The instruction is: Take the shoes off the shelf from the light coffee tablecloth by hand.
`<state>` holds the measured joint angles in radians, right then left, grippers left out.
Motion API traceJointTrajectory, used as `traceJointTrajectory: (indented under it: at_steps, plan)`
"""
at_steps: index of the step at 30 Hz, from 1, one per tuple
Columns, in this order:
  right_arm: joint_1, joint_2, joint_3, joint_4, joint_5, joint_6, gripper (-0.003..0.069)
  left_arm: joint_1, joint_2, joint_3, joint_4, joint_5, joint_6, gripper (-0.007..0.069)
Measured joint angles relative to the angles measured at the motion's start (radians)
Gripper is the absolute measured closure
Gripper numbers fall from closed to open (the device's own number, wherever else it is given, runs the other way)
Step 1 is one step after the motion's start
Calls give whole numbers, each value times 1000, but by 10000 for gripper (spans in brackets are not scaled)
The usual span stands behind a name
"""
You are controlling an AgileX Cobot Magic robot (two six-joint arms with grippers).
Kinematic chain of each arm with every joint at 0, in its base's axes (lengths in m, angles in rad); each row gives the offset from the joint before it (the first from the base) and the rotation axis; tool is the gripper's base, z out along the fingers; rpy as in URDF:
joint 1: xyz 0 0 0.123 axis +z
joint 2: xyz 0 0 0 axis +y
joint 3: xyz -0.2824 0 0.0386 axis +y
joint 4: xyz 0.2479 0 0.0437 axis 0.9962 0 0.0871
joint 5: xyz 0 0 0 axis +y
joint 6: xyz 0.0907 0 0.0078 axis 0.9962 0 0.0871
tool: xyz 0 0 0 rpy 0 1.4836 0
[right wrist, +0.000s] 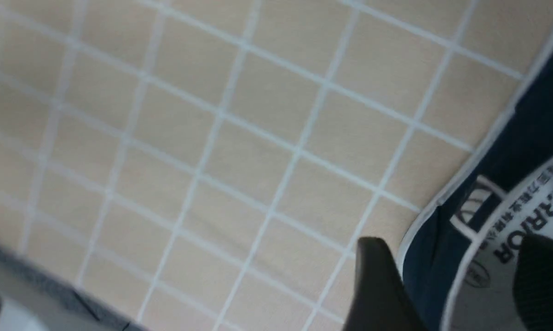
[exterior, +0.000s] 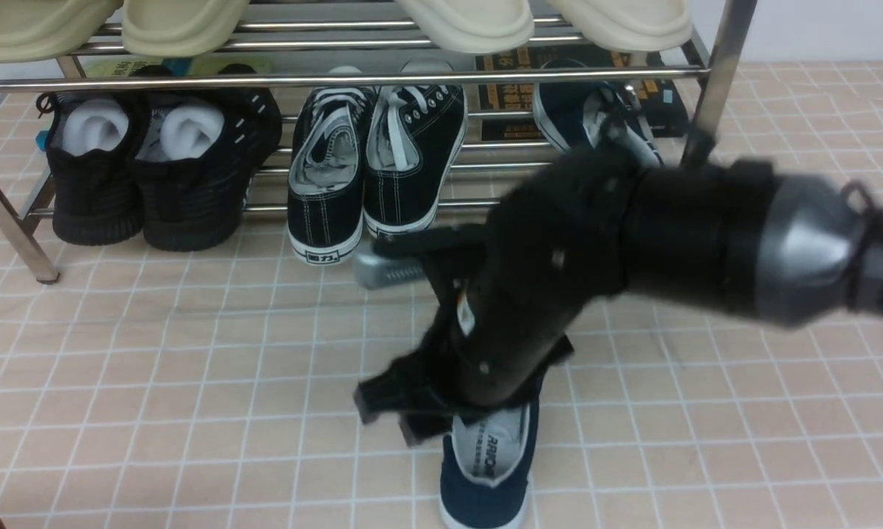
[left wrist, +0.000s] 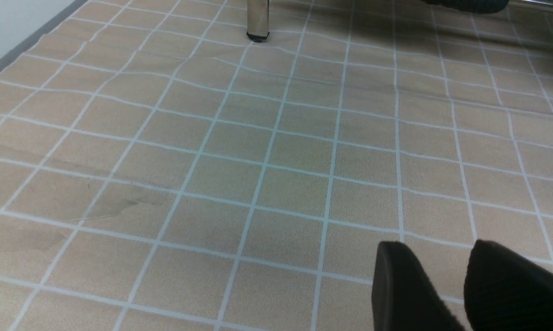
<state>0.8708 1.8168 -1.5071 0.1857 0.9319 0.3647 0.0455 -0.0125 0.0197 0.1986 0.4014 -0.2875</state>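
Note:
One navy shoe (exterior: 485,470) with white trim lies on the light coffee tablecloth (exterior: 155,367) near the front edge, its "WARRIOR" insole showing. My right gripper (exterior: 394,415) hangs over its heel, open. In the right wrist view the right gripper (right wrist: 456,250) straddles the side wall of this shoe (right wrist: 446,230), one finger outside and one over the insole, with room on both sides. The other navy shoe (exterior: 570,110) stays on the lower tier of the shelf (exterior: 339,77), partly hidden by my right arm. My left gripper (left wrist: 440,248) is open over bare cloth.
Black knit sneakers (exterior: 140,169) and black lace-up sneakers (exterior: 375,162) fill the lower tier at left and middle. Cream slippers (exterior: 177,22) sit on the top tier. Chrome legs stand at the left (exterior: 15,228) and right (exterior: 713,81).

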Motion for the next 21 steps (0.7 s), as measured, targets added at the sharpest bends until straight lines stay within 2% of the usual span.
traceJointTrajectory:
  at_steps: [3, 8, 10, 15, 18, 21]
  plan:
    - [-35, -29, -113, 9, 80, -76, 325, 0, 0, 0, 0, 0, 0, 383]
    - [-145, -47, -255, -48, 181, -154, 620, 0, 0, 0, 0, 0, 0, 383]
    - [-187, -46, -273, -89, 180, -165, 667, 0, 0, 0, 0, 0, 0, 383]
    - [-264, -14, -280, -195, 102, -167, 660, 0, 0, 0, 0, 0, 0, 383]
    - [-290, 28, -282, -281, 37, -167, 603, 0, 0, 0, 0, 0, 0, 383]
    - [-307, 70, -282, -353, -7, -167, 501, 0, 0, 0, 0, 0, 0, 383]
